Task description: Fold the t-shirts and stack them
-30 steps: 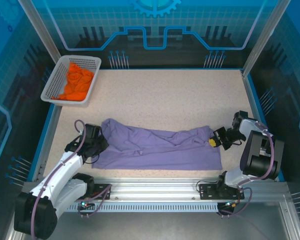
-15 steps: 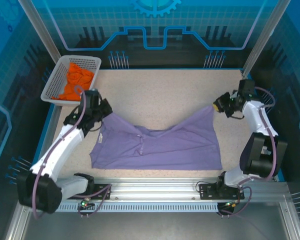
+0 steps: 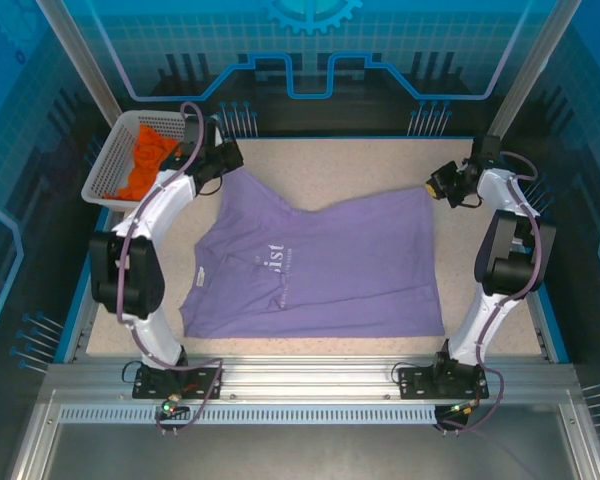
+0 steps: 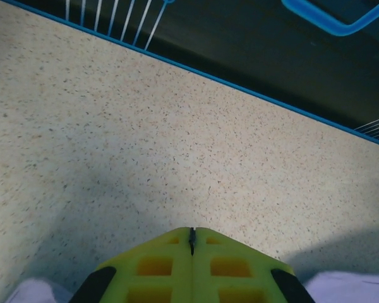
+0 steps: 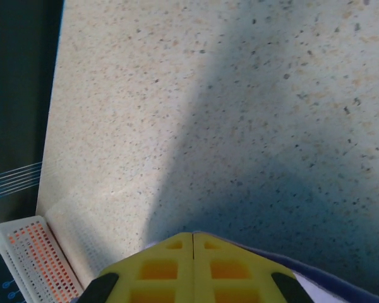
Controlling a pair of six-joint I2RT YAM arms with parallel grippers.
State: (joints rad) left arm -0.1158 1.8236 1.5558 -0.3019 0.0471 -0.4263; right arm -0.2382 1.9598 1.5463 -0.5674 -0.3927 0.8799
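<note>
left fingers [image 4: 155, 268] and right fingers [image 5: 161, 268], closed on the far corners of the lavender t-shirt [image 3: 320, 265], hold its far edge lifted off the worktop [image 3: 360, 165] for folding.

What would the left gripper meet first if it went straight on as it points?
Probably the bare tabletop, then the blue far rim; no object lies in that line. How steeply the left gripper tilts down is unclear.

Top camera looking down from behind, wrist cameras close, seemingly angled, over shared table [image 3: 360, 170]
</note>
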